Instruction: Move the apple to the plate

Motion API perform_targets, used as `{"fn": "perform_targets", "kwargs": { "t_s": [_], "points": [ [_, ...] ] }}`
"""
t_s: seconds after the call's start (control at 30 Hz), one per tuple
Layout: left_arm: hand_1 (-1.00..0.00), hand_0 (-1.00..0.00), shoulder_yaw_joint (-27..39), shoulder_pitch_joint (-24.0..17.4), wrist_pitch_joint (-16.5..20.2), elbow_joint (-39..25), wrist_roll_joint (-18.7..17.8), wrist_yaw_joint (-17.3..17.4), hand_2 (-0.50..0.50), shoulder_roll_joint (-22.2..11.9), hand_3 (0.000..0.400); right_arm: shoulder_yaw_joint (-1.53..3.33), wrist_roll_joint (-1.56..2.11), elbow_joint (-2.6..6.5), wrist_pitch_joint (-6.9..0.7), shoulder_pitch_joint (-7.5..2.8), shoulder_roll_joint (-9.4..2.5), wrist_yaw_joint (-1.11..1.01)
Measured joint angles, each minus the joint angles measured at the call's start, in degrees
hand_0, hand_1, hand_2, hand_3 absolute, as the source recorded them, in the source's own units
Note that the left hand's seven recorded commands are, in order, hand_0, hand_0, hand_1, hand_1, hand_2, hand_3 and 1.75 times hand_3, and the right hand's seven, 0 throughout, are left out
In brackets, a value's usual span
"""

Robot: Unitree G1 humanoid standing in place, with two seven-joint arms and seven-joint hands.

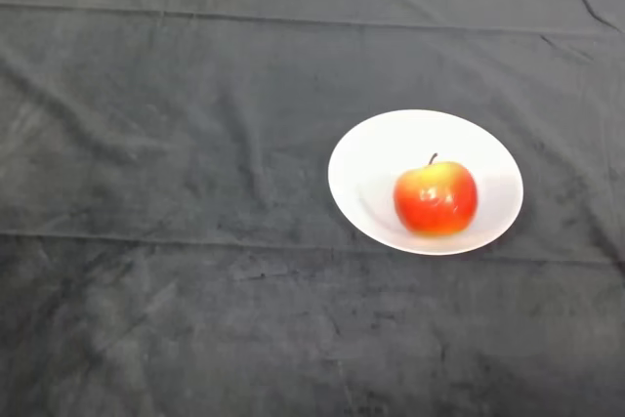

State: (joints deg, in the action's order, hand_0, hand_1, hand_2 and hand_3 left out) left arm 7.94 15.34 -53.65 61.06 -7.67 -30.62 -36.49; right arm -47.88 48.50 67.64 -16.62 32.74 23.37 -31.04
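The surface [195,271], under its dark cloth, carries a white plate [381,158]. The apple [436,198] already sits upright inside the plate, toward its near right side. No robot hand shows, so its state cannot be told; best simply to leave the apple undisturbed

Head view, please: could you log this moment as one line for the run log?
apple: upright on white plate, toward its near right | plate: on dark cloth, right of centre | task state: apple on plate
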Motion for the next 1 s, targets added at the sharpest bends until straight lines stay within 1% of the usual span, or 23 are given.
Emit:
{"fn": "perform_targets", "kwargs": {
  "t_s": [0.3, 0.47, 1.0],
  "points": [
    [0.00, 0.00, 0.61, 0.58, -0.64, 0.22, 0.23, 0.17, 0.00, 0.44, 0.000, 0.00, 0.00, 0.00, 0.00, 0.00, 0.00, 0.00],
    [0.00, 0.00, 1.77, 1.48, -1.13, 0.22, 1.09, 0.28, 0.00, 0.92, 0.000, 0.00, 0.00, 0.00, 0.00, 0.00, 0.00, 0.00],
    [0.00, 0.00, 2.78, 1.53, -1.79, 0.23, 2.22, 1.40, 0.00, 1.12, 0.000, 0.00, 0.00, 0.00, 0.00, 0.00, 0.00, 0.00]
  ]
}}
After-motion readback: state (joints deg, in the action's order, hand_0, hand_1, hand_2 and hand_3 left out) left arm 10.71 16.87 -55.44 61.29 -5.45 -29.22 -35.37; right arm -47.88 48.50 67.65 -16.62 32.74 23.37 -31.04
